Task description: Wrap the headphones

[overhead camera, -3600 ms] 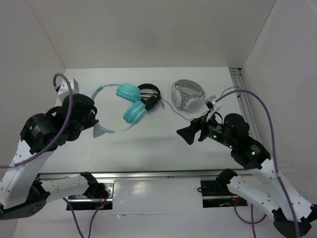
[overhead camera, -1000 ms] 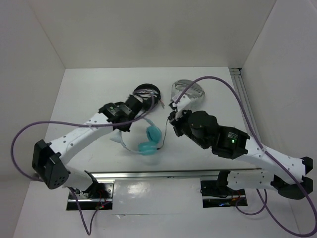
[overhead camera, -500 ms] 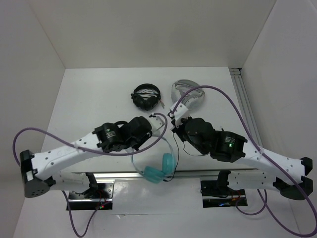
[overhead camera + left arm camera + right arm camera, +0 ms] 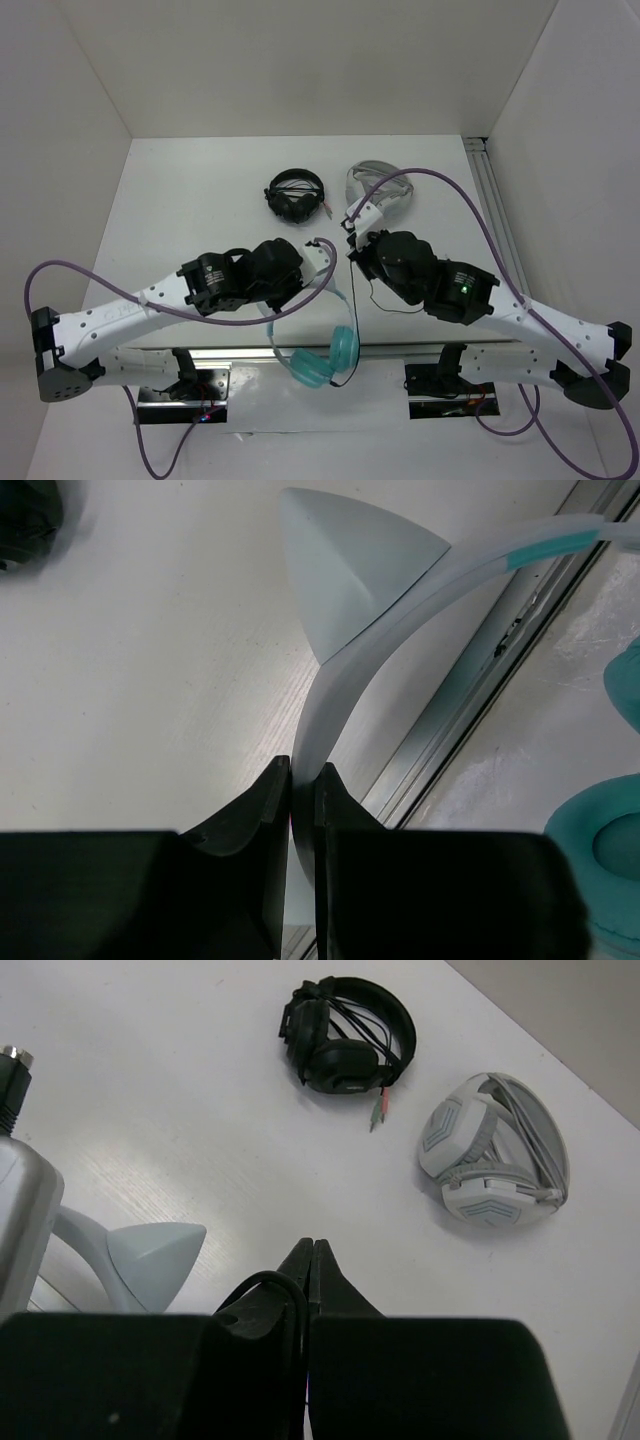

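The headphones (image 4: 343, 347) have teal ear cups and a pale headband (image 4: 345, 670) with a cat-ear point (image 4: 350, 570). My left gripper (image 4: 303, 770) is shut on the headband, and the cups hang over the table's near edge. In the top view that gripper (image 4: 312, 285) sits mid-table. The thin black cable (image 4: 353, 300) runs up from the cups to my right gripper (image 4: 352, 252). In the right wrist view this gripper (image 4: 308, 1245) is shut, with a loop of the cable (image 4: 270, 1282) pinched at its jaws. A cat-ear point (image 4: 150, 1255) shows to its left.
All-black headphones (image 4: 295, 195) and grey-white headphones (image 4: 378, 188) lie at the back of the table. The metal rail (image 4: 240, 352) runs along the near edge under the teal cups. White walls close in the left, back and right sides.
My left arm has carried the headphones from mid-table toward the near edge, so the cups now hang over the rail. The right gripper has closed on the cable, barely shifting.
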Controlling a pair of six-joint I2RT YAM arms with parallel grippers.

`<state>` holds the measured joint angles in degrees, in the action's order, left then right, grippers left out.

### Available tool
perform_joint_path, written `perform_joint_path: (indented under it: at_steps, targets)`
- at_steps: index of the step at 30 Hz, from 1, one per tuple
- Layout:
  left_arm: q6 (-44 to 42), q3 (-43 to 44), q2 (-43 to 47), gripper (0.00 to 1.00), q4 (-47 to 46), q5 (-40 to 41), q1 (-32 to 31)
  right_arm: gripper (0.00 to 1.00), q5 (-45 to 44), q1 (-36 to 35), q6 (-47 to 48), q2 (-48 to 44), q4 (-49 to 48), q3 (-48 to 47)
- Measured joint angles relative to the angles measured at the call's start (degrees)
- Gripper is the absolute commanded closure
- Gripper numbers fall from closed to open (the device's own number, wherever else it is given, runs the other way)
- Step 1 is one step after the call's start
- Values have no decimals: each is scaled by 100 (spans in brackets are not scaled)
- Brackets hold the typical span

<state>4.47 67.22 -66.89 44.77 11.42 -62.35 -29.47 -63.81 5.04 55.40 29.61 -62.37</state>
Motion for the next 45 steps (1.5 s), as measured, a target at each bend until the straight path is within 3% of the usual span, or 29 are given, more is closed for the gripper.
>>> perform_joint_path:
  at_steps: [8, 17, 22, 33, 45]
  targets:
    - [160, 31, -313, 100, -7, 435, 122, 100, 164, 48, -146, -4, 2, -328]
    - [796, 385, -1167, 100, 39, 1390, 855, 100, -328, 155, -691, 136, -17, -850]
    - [673, 350, -962, 100, 9, 984, 634, 100, -269, 638, -782, 503, -31, -850]
    - [166, 0, 404, 100, -295, -192, 247, 100, 944, 1467, -815, 772, -46, -833]
    - [13, -2, 188, 100, -328, -645, 240, 100, 1598, 1652, -815, 1086, -61, -778]
